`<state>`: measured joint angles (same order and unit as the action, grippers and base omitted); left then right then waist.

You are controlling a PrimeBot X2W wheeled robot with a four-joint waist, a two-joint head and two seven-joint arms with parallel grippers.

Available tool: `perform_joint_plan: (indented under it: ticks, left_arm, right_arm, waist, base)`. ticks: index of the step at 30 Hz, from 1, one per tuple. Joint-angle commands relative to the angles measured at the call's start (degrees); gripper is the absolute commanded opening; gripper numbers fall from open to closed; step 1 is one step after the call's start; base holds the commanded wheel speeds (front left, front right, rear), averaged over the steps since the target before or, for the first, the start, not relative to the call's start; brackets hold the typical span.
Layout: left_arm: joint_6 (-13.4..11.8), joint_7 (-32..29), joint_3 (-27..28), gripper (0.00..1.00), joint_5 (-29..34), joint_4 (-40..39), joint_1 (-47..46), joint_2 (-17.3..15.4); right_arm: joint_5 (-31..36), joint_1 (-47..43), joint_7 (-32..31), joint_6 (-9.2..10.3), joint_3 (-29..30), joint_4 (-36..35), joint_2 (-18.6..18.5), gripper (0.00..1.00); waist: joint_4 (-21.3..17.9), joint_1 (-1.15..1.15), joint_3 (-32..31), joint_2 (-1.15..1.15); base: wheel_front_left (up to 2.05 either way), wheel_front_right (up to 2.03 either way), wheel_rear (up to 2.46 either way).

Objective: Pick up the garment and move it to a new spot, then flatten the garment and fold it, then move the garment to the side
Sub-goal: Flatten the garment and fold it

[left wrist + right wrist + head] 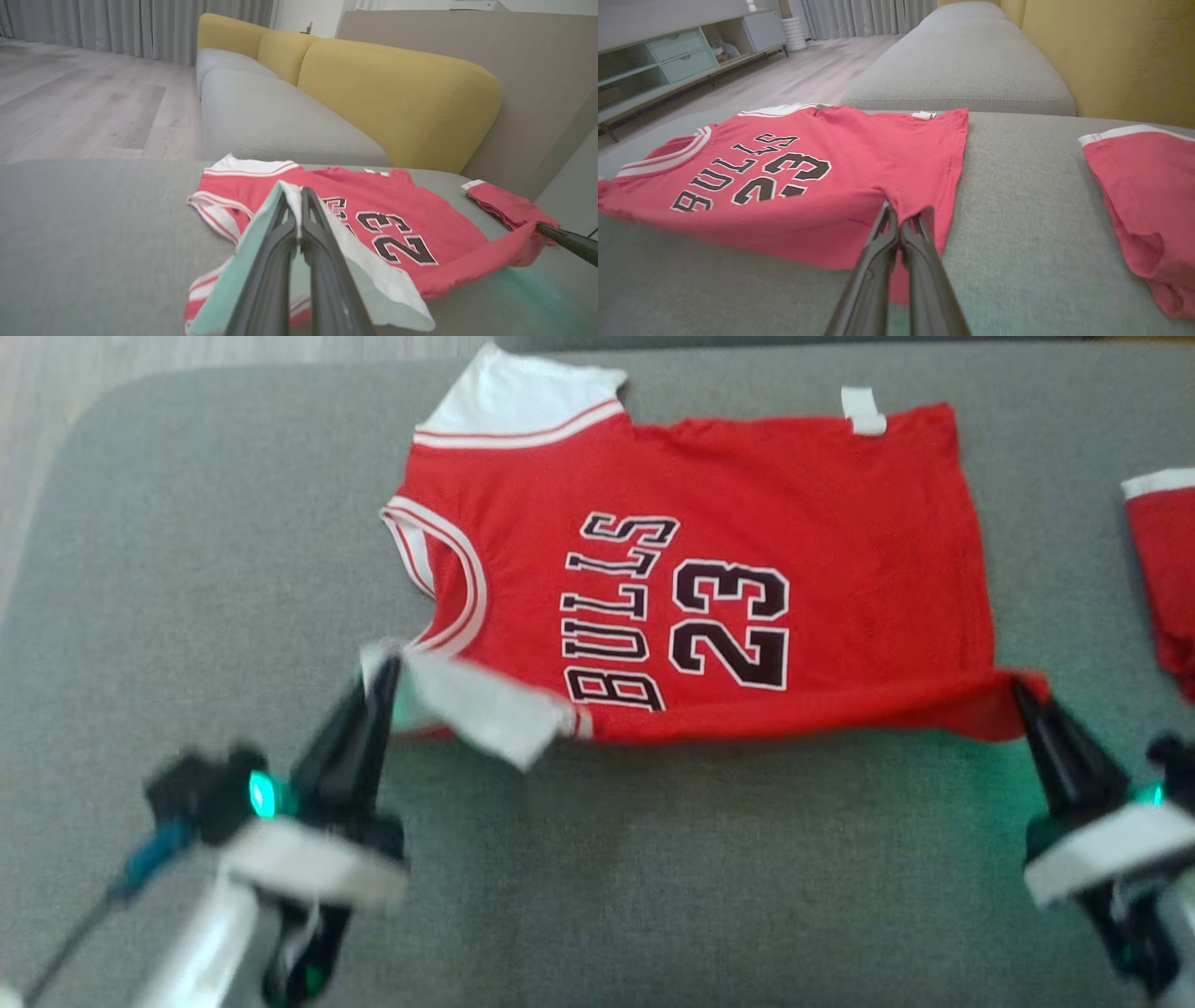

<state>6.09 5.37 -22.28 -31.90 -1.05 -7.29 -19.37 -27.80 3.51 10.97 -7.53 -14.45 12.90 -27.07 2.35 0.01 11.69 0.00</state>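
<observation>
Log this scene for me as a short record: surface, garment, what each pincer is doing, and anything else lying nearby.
surface: grey cushion
garment: red jersey, print side up, near edge stretched between the two pincers
left pincer: shut on the jersey's near white sleeve
right pincer: shut on the jersey's near hem corner
nearby: second red garment at the robot's right, apart from the jersey
</observation>
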Motion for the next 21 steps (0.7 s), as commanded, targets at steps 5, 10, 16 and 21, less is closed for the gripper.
perform_joint_plan:
  ticks: [5, 10, 16, 21]
  left_arm:
    - [1.1, -0.9, 0.2, 0.00, -1.2, 6.0, -16.4, -0.1]
    - [1.3, 0.3, -1.6, 0.00, -1.5, 12.8, -25.5, -0.2]
    - [1.4, 2.6, -3.1, 1.00, -2.8, 18.9, -29.8, -0.2]
    - [0.9, 5.7, -4.4, 1.00, -1.6, 22.2, -28.5, -1.3]
  right_arm:
    - [-0.1, 11.1, -2.0, 0.04, -4.0, 2.9, -3.3, 0.00]
    - [0.1, 19.1, -1.1, 0.04, -6.8, 7.5, -2.9, 0.00]
    - [-1.7, 23.6, 1.0, 0.04, -8.7, 12.8, -0.9, 1.00]
    - [-2.2, 24.2, 3.3, 0.04, -9.9, 15.0, 0.0, 1.00]
  waist:
    - [-1.0, -0.01, 5.0, 0.00]
    - [-1.9, -0.01, 7.6, 0.00]
    - [-2.5, -0.01, 8.3, 0.00]
    - [-2.6, -0.01, 7.5, 0.00]
  base:
    - [0.00, 0.00, 0.00]
    - [0.00, 0.00, 0.00]
    - [0.00, 0.00, 0.00]
    - [0.00, 0.00, 0.00]
